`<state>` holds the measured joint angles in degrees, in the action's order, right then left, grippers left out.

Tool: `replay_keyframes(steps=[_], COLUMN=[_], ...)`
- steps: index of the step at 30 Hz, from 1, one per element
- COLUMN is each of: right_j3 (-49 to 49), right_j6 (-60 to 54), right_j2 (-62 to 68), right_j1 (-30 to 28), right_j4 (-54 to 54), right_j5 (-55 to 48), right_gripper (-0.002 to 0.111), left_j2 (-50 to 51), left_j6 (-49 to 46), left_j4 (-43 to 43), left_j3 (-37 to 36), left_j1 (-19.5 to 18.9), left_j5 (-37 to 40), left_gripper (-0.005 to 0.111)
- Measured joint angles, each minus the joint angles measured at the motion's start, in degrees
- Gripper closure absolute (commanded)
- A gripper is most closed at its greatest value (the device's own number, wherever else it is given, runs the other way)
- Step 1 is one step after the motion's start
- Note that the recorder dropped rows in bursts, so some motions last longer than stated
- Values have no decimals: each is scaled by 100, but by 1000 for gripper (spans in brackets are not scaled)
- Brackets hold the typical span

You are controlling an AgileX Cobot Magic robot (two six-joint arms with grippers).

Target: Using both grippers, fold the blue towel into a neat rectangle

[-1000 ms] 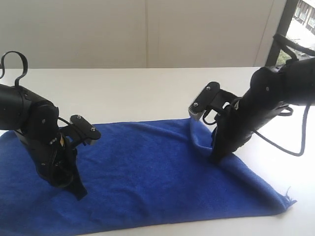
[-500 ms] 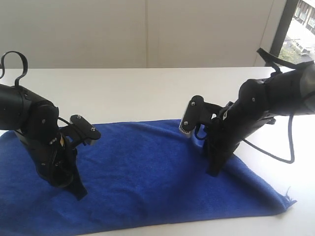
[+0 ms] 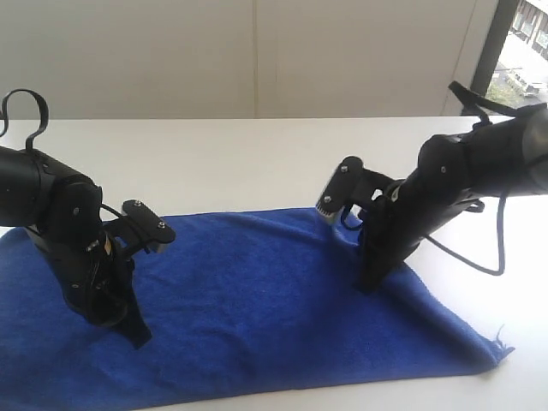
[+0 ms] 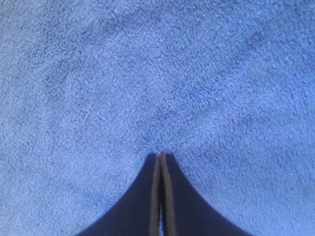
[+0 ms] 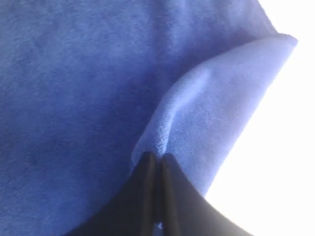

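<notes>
While the blue towel (image 3: 257, 300) lay spread lengthwise across the near part of the white table (image 3: 257, 163), the left gripper (image 3: 133, 330) pointed down onto its left part, toward the near edge. Seen from the wrist, its two thin black fingers (image 4: 142, 196) were pressed flat together with their tips touching the nap. I could not tell whether any cloth was caught between them.

Well apart from it, the right gripper (image 3: 366, 282) leaned down onto the right part of the towel, close to the far edge. Its jaws were likewise drawn tight, and a raised fold of the towel's edge ran right up into the tips, pinched there. Around that spot the far edge looked slightly gathered. The towel's near right corner lay flat on the table, with a few loose threads sticking out.
</notes>
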<state>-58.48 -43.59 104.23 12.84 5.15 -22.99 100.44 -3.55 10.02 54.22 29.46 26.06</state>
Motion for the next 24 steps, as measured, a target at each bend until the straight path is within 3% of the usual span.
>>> replay_keyframes(steps=[8, 17, 19, 23, 24], right_j3=[-24, -24, -24, -24, -24], right_j6=[1500, 1770, 1890, 2034, 2049], right_j2=[-9, -9, -9, -9, -9], right_j1=[-678, -1289, -1349, -1564, -1596], right_j4=[-880, -969, -969, -980, -980], right_j5=[20, 248, 417, 745, 769], right_gripper=[108, 107, 102, 67, 65], left_j2=[0, 0, 0, 0, 0], left_j6=[0, -4, -4, -4, -4], left_j4=[0, -10, -10, -21, -21], left_j3=[0, 0, 0, 0, 0], left_j1=[0, 0, 0, 0, 0], left_j5=[0, 0, 0, 0, 0], left_gripper=[107, 107, 107, 107, 107])
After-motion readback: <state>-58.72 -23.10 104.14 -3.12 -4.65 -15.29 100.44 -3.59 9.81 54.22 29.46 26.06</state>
